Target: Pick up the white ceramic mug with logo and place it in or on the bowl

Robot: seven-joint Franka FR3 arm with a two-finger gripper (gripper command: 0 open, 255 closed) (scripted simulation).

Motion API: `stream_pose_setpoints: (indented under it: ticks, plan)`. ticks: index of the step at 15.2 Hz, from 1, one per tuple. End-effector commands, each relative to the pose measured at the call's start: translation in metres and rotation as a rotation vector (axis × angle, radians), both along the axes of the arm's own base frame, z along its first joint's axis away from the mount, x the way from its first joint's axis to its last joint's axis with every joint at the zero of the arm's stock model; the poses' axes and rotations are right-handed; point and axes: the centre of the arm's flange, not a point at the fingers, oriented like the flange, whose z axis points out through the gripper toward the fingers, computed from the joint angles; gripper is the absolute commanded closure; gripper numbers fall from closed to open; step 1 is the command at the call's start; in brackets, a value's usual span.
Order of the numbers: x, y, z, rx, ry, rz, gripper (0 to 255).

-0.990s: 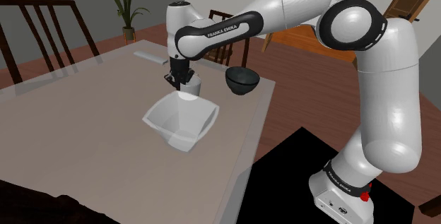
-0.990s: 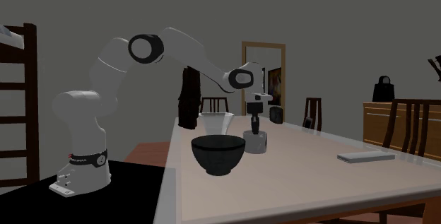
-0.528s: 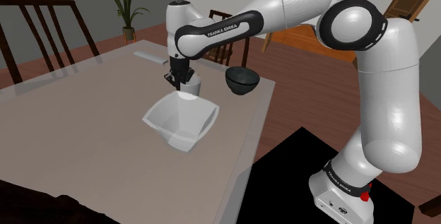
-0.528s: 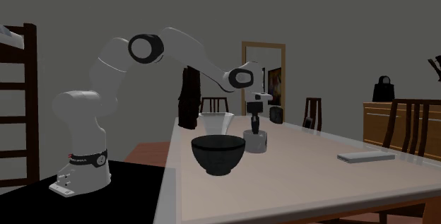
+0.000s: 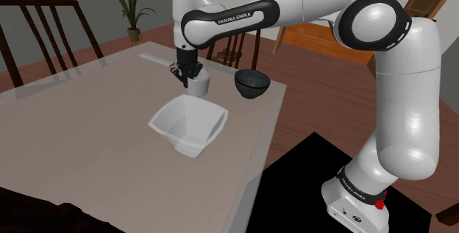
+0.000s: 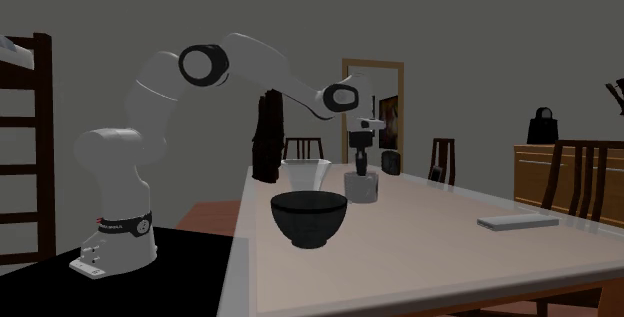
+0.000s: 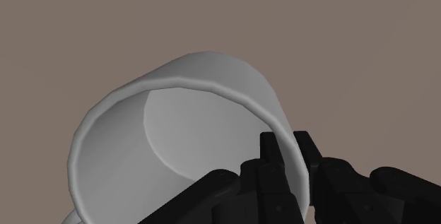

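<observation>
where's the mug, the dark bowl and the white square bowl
mug [image 5: 199,85], shoulder view, on its outer side wall
dark bowl [image 5: 252,88], shoulder view, on its outer wall
white square bowl [image 5: 176,117], shoulder view, on its inner wall

The white arm [image 5: 401,114] rises upright from its base, bends at a dark elbow joint high up, and sends its forearm out level over the surface from the edge nearest the base. The wrist turns down, so the black gripper [image 5: 186,73] hangs vertical. Its fingers [image 7: 272,160] are closed on the rim wall of a white mug [image 7: 177,116], one inside, one outside.
</observation>
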Motion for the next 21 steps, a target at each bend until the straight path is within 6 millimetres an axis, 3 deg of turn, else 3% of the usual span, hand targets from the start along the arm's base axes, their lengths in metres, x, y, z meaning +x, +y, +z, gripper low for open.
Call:
stream_pose_setpoints:
  ticks: [1,21]
  plan:
    - [0.000,0.000,0.010,0.000,0.000,0.000,255]
    - [0.000,0.000,0.116,0.000,0.000,0.000,255]
